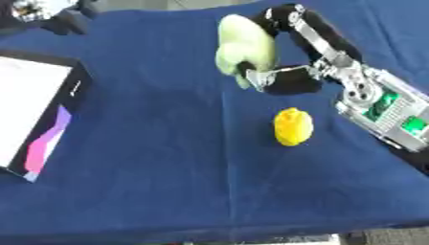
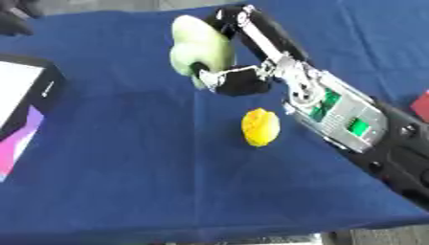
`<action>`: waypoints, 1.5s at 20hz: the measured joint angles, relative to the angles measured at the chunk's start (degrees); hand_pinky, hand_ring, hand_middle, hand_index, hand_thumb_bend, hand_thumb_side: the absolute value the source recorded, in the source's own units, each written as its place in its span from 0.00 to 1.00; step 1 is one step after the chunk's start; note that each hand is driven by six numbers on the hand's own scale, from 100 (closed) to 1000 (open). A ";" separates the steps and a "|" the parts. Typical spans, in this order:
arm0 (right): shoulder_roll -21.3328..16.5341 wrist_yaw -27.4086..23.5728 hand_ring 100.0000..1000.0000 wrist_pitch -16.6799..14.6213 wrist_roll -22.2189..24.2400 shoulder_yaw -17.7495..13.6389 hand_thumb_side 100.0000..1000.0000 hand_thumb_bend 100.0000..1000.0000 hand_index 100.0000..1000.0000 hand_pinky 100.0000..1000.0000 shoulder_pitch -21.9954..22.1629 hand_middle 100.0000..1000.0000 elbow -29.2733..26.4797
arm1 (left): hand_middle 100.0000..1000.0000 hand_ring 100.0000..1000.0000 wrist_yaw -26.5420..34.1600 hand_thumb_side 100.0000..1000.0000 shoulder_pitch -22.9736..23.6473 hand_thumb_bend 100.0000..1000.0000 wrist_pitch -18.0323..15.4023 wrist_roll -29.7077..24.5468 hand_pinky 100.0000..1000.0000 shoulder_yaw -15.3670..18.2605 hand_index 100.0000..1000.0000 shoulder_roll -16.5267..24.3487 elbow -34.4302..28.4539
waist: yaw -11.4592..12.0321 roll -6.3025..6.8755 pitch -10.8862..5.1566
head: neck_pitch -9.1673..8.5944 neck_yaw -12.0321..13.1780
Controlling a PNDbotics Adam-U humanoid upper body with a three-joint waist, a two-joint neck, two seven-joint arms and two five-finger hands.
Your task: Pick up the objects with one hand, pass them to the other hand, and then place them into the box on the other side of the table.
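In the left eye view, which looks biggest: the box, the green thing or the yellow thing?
1. The box, partly cut off at the left edge.
2. The green object, held in the right hand.
3. The yellow object.

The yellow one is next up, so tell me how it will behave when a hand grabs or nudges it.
The yellow object looks rounded and egg-like, lying free on the blue tablecloth, so a nudge would probably roll it. Its smooth-looking skin may slip between fingers. It appears to hold its shape, so likely stiff rather than floppy. The right hand is busy on the green object.
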 measured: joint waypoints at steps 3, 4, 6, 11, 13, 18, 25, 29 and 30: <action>0.76 2.45 0.46 -0.28 0.29 0.93 0.00 0.00 0.48 0.80 -0.50 0.23 0.00 | 0.78 0.76 -0.85 1.00 -0.98 0.00 2.64 -0.23 0.85 -1.58 0.92 -1.83 0.00 | 0.23 0.23 0.15 | -0.30 0.31; 0.94 3.18 0.46 -0.34 0.37 1.16 0.00 0.00 0.48 0.80 -0.55 0.23 0.00 | 0.78 0.76 -1.08 1.00 -1.29 0.00 3.40 -0.14 0.85 -1.97 0.92 -2.44 0.00 | 0.33 0.25 0.23 | -0.41 0.54; 1.43 4.52 0.46 -0.41 0.62 1.70 0.00 0.00 0.48 0.80 -0.74 0.23 0.00 | 0.78 0.77 -1.62 1.00 -1.74 0.00 4.91 0.21 0.85 -2.72 0.92 -3.57 0.00 | 0.40 0.25 0.36 | -0.43 1.06; 2.30 8.18 0.46 -1.10 0.72 2.46 0.00 0.00 0.48 0.80 -1.41 0.23 0.00 | 0.78 0.76 -2.38 1.00 -2.18 0.03 7.02 1.30 0.86 -3.92 0.92 -5.87 0.00 | 0.65 0.25 0.51 | -0.51 1.72; 2.53 9.79 0.46 -1.73 0.51 2.78 0.00 0.00 0.48 0.80 -1.54 0.23 0.00 | 0.77 0.76 -2.35 1.00 -2.18 0.07 7.31 1.61 0.86 -4.00 0.91 -6.67 0.00 | 0.77 0.24 0.64 | -0.68 1.79; 3.10 12.70 0.46 -3.63 0.34 3.57 0.00 0.00 0.48 0.80 -1.91 0.23 0.00 | 0.76 0.77 -2.37 0.99 -2.18 0.14 7.58 1.93 0.87 -4.99 0.90 -8.18 0.00 | 0.78 0.23 0.75 | -0.90 1.87; 3.69 14.13 0.45 -5.46 0.56 4.17 0.00 0.00 0.47 0.80 -2.19 0.23 0.00 | 0.76 0.80 -5.71 0.88 -2.84 0.27 7.41 0.04 0.88 -6.69 0.90 -9.80 0.15 | 0.76 0.16 0.97 | -0.90 1.82; 3.82 14.52 0.45 -6.07 0.85 4.20 0.00 0.00 0.47 0.80 -2.56 0.23 0.00 | 0.76 0.81 -9.19 0.88 -3.38 0.33 6.39 -2.64 0.89 -7.33 0.90 -10.88 0.39 | 0.74 0.15 1.06 | -0.90 1.82; 3.82 14.64 0.45 -6.22 0.90 4.20 0.00 0.00 0.47 0.80 -2.56 0.23 0.00 | 0.76 0.81 -10.06 0.88 -3.48 0.34 5.90 -3.13 0.89 -7.39 0.90 -11.11 0.38 | 0.74 0.15 1.07 | -0.90 1.82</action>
